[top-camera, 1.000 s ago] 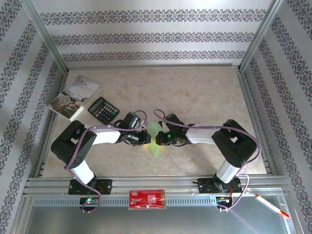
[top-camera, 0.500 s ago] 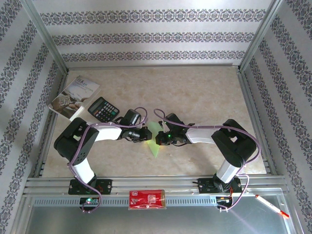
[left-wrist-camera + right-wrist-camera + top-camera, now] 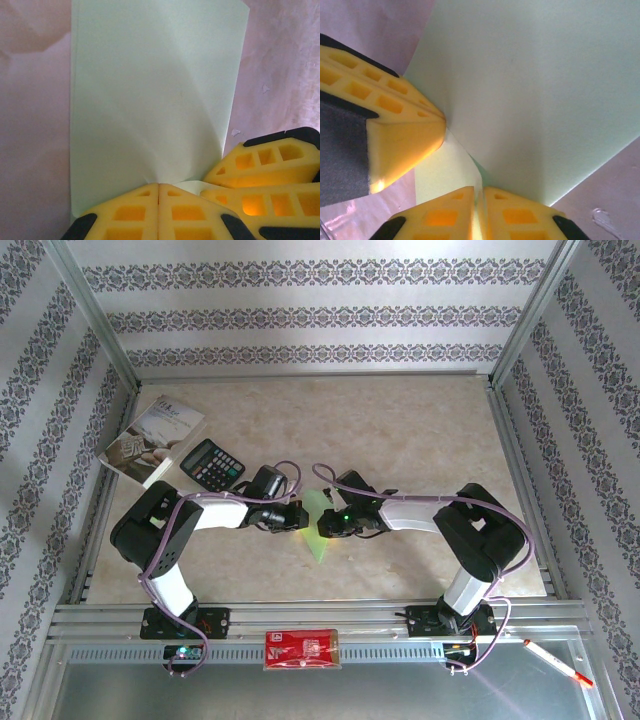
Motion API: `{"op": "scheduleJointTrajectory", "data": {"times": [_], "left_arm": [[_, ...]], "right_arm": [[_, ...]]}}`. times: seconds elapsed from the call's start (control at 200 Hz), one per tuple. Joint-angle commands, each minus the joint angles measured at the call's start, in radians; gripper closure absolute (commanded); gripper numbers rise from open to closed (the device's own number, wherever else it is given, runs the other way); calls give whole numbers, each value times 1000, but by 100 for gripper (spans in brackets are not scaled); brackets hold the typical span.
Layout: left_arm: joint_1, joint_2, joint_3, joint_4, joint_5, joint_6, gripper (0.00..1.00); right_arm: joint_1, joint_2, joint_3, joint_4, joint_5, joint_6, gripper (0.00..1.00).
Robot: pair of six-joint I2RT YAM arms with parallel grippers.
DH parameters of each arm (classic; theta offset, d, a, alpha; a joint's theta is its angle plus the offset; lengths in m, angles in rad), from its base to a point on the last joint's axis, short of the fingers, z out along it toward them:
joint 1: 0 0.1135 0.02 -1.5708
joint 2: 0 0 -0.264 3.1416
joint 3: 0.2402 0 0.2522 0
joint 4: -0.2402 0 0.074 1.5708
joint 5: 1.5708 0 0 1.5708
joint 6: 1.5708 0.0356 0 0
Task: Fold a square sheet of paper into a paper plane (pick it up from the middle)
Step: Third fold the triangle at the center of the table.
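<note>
As we grip the folded green paper sheet (image 3: 318, 527) mid-worktop (image 3: 420, 430), between the arms | left jaws: clamped on its left side | right jaws: slightly open on its right side

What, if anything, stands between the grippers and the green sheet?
Nothing visible. The left gripper is closed on an edge of the square sheet of paper, and the right gripper is slightly open right beside. The calculator and booklet lie off to the far left.
</note>
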Motion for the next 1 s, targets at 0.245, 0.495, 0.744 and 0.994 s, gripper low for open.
{"op": "scheduleJointTrajectory", "data": {"times": [0.245,0.495,0.744,0.994], "left_arm": [[12,41,-57,-70,-66,36,100],[12,47,-57,-64,-62,36,100],[11,56,-53,-70,-61,44,100],[12,57,-46,-74,-60,50,100]], "right_arm": [[-11,-201,-4,-187,77,-47,76],[117,-160,-44,48,-7,102,94],[160,-18,22,120,-33,125,98],[155,45,17,99,-28,95,99]]}}
